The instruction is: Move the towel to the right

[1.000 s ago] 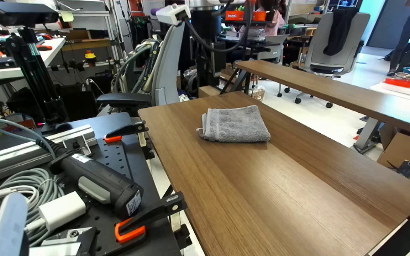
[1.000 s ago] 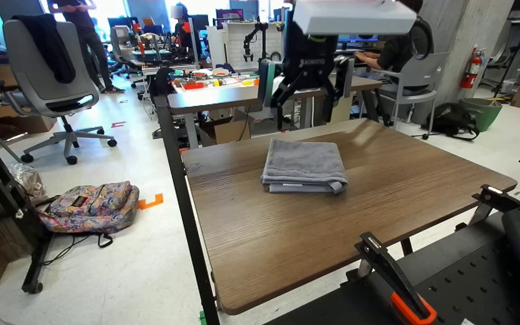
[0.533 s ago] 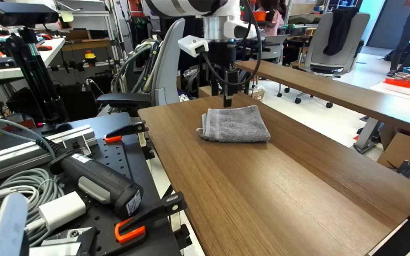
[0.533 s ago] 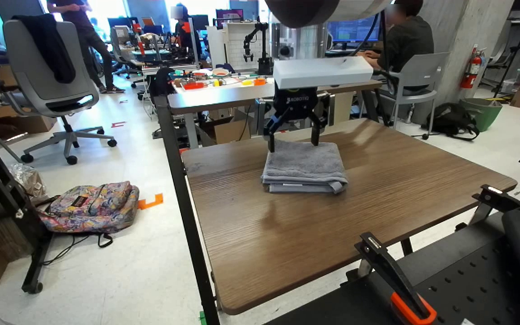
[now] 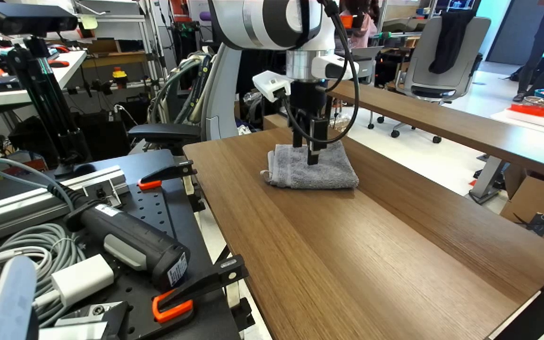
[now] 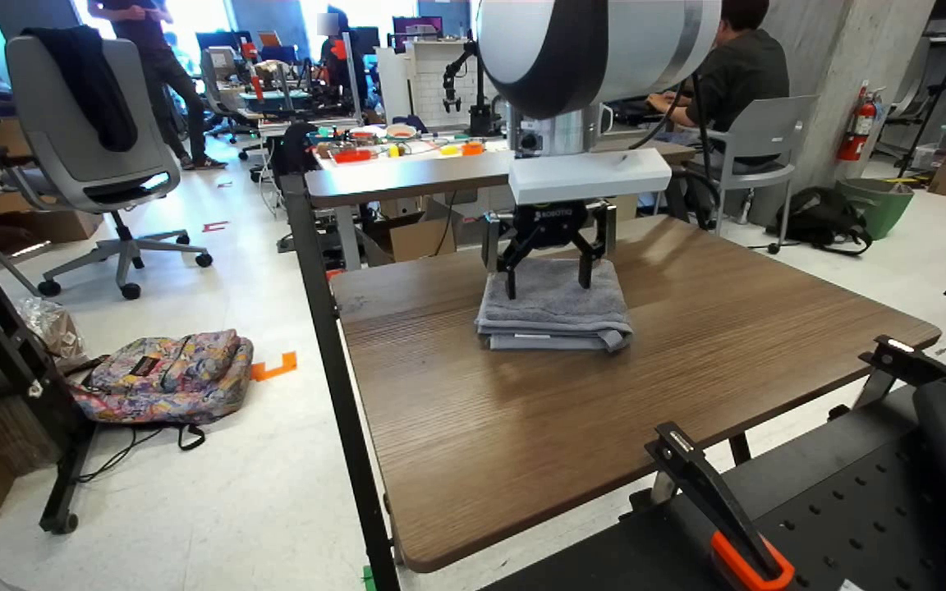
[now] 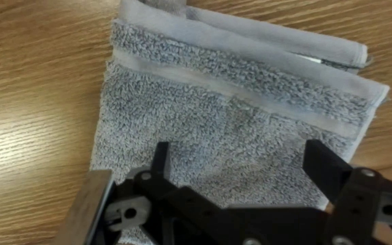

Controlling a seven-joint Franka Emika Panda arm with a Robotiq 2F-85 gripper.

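Note:
The grey folded towel (image 5: 319, 177) lies flat on the brown wooden table, and it also shows in an exterior view (image 6: 559, 316). My gripper (image 5: 305, 155) points straight down over the towel, and it also shows in an exterior view (image 6: 548, 292). Its two black fingers are spread wide with nothing between them. In the wrist view the towel (image 7: 223, 115) fills the middle, its banded edge at the top. There the gripper (image 7: 238, 144) has both fingertips over the towel's fuzzy top. I cannot tell whether the tips touch the cloth.
The wooden table (image 5: 371, 245) extends around the towel. Black clamps with orange grips (image 5: 201, 288) hold along the edge of a black perforated cart (image 6: 834, 517). A dark upright post (image 6: 329, 345) stands at the table's side. A second table (image 5: 423, 113) is behind.
The arm has come down from above into view. The gripper has lowered from above the table to right over the towel, fingers still spread. The towel has not moved.

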